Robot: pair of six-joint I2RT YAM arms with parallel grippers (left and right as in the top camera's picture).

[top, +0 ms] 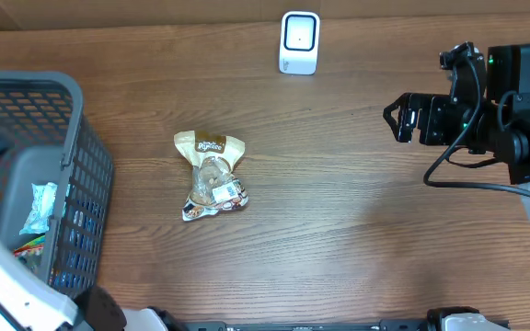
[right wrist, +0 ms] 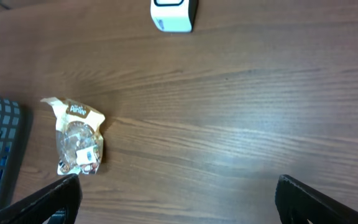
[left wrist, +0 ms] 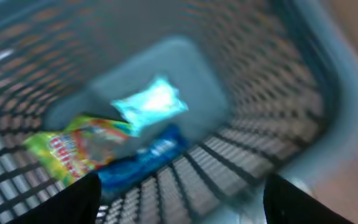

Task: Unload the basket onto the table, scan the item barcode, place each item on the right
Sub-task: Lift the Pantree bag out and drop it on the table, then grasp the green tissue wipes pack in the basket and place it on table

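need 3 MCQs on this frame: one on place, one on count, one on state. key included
1. Where is the snack bag?
A) inside the basket
B) on the table, right of the basket
C) in a gripper

2. How many packets show inside the basket in the left wrist view?
A) one
B) three
C) five

3. What state is the right gripper in?
A) open, empty
B) shut on the snack bag
C) shut, empty

Key:
1 B: it lies on the wood, apart from the basket.
2 B: a cyan packet, a yellow-green packet and a blue packet.
3 A: its fingers stand wide apart with only table between them.
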